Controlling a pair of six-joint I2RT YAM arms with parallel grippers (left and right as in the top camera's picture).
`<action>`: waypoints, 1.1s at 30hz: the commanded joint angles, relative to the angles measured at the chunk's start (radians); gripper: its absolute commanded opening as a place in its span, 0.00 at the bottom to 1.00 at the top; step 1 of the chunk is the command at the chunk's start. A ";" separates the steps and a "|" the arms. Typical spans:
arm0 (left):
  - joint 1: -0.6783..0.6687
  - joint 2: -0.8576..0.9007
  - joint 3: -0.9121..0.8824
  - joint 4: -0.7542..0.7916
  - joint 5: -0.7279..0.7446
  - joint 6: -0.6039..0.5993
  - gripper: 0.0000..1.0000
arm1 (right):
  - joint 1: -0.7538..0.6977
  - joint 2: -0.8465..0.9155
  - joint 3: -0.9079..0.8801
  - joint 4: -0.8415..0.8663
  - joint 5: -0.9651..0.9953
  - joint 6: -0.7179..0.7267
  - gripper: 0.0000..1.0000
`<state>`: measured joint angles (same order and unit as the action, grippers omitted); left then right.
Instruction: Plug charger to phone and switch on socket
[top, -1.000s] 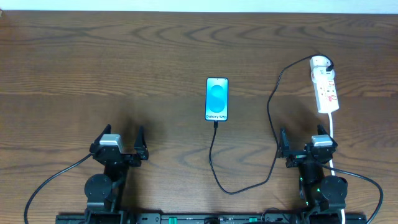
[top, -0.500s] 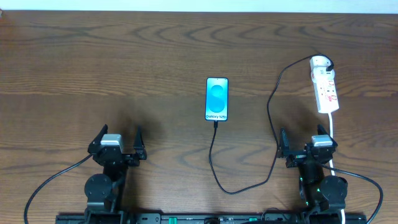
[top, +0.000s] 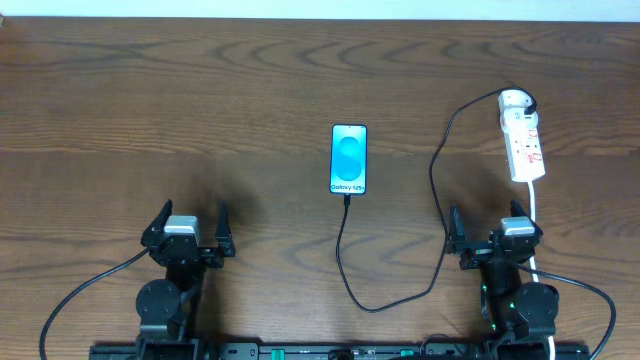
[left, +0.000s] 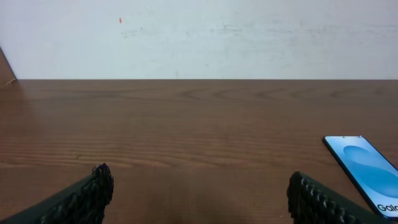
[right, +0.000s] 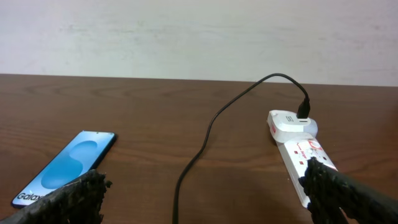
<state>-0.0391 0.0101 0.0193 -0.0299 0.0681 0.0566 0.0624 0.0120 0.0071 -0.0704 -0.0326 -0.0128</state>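
Slight leftward shift of left gripper (top: 193, 211), jaws wide and empty, right gripper (top: 486, 213) likewise, phone (top: 349, 159) mid-surface (top: 250, 80), charger (top: 432, 180) tip at its near end, socket (top: 524, 145) by right edge.

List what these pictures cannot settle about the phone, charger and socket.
1. Overhead: whether the charger tip sits in the phone, too small.
2. Socket switches: too small overhead; right wrist view, a gripper finger partly covers the strip.
3. Left wrist: phone cut off by the edge.
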 joint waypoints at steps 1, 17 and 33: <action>0.005 -0.009 -0.015 -0.043 -0.003 0.014 0.91 | 0.002 -0.006 -0.002 -0.004 0.004 -0.015 0.99; 0.005 -0.009 -0.015 -0.040 -0.016 0.014 0.91 | 0.002 -0.006 -0.002 -0.004 0.004 -0.015 0.99; 0.005 -0.006 -0.015 -0.040 -0.016 0.014 0.91 | 0.002 -0.006 -0.002 -0.004 0.004 -0.015 0.99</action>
<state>-0.0391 0.0101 0.0193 -0.0299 0.0605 0.0570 0.0624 0.0120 0.0071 -0.0704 -0.0322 -0.0128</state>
